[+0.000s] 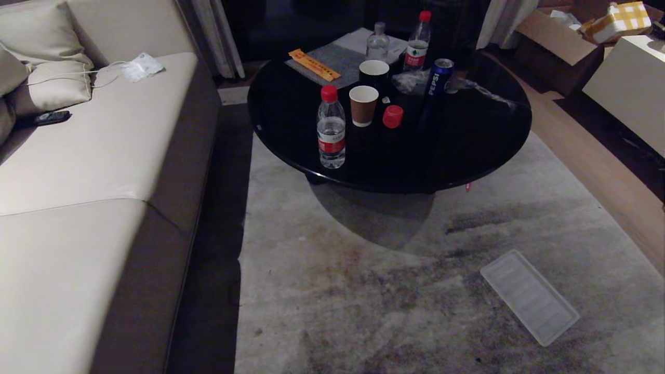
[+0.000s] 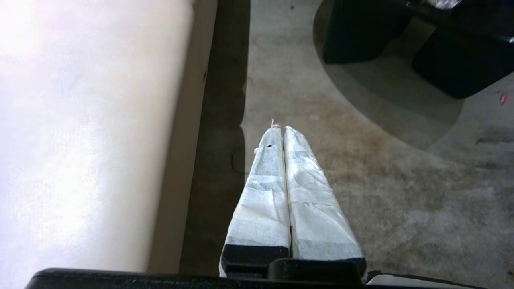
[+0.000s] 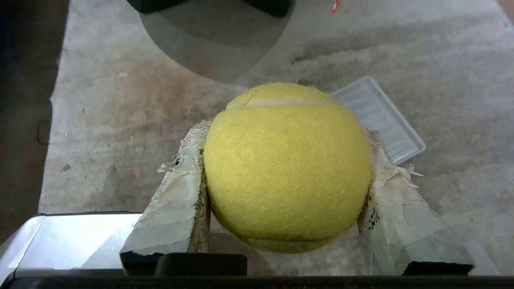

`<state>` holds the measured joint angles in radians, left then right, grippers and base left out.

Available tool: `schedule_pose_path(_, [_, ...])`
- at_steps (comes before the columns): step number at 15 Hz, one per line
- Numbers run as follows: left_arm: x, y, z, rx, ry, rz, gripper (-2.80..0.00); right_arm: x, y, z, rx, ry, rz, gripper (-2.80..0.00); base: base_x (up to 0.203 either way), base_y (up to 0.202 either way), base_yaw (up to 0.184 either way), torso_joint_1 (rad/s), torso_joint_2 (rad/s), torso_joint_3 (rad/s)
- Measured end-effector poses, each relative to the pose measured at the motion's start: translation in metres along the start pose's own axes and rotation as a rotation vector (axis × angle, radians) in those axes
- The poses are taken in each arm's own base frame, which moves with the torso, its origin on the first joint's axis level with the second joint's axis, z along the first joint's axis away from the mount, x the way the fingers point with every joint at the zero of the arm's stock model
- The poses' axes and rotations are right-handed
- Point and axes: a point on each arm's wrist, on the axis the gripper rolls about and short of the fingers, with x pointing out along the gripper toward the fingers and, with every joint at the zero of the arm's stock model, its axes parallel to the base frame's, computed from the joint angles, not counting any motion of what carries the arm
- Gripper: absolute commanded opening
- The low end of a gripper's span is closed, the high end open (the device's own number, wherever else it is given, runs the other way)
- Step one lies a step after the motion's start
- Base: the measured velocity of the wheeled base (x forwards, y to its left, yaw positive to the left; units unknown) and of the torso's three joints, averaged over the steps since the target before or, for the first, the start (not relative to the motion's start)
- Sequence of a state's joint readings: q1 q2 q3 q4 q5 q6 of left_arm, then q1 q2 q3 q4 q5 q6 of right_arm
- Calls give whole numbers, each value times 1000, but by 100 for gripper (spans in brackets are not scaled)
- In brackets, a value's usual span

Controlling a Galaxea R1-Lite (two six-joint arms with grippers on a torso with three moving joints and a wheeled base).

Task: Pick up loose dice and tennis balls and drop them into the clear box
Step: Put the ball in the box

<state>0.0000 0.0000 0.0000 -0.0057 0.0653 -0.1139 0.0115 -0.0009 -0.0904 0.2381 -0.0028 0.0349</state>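
Tennis ball [image 3: 287, 166] clamped in R gripper [image 3: 285, 172] above rug [image 3: 120, 120]; L gripper [image 2: 281, 130] fingers closed, empty.

One tennis ball [image 3: 287, 166], one ribbed lid [image 1: 529, 296], three bottles [image 1: 331, 127], two paper cups [image 1: 363, 105], one can [image 1: 439, 77].

I see a yellow-green tennis ball [image 3: 287, 166] with a pale seam. Lid [image 1: 529, 296]: whitish, ribbed. Table [image 1: 467, 135]: glossy black. On the table: red-capped bottle [image 1: 331, 127], brown cup [image 1: 363, 105], blue can [image 1: 439, 77]. Sofa [image 1: 78, 182]: cream. Rug [image 1: 363, 291]: mottled grey.
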Motion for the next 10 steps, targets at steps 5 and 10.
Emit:
schedule_pose_path(5, [0, 0, 0, -2, 0, 0, -280, 0, 0, 0, 0, 0, 0, -280, 0, 0, 0, 3, 7, 202])
schedule_pose_path(10, [0, 0, 0, -2, 0, 0, -280, 0, 0, 0, 0, -1, 0, -280, 0, 0, 0, 2, 1, 203])
